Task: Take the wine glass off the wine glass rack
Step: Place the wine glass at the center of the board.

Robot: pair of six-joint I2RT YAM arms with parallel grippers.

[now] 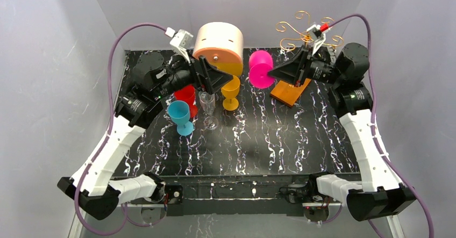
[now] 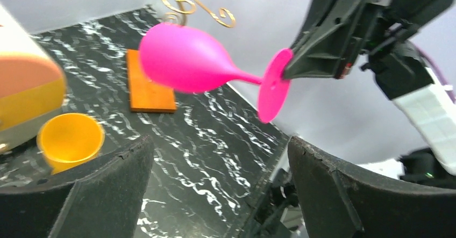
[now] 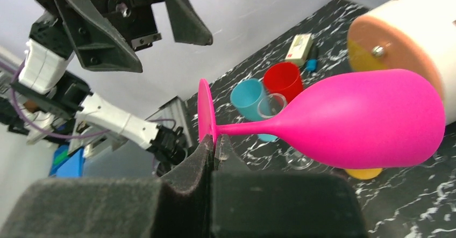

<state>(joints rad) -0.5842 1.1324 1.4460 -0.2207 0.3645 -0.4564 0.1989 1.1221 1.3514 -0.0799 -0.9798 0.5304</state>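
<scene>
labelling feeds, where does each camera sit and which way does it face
top external: above, behind the bases, looking down on the table; left arm, right arm show whole.
left wrist: on the left arm, facing right at the pink wine glass; own open jaws below.
right wrist: on the right arm, facing left along the glass; own jaws shut on its foot.
shared: all see the glass.

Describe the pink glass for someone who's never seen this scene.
At the back of the black marbled table, look between the round cream-and-orange box and the gold wire wine glass rack. The pink wine glass is there, sideways in the air, its foot pinched by the right gripper; the other glasses stand upright.
</scene>
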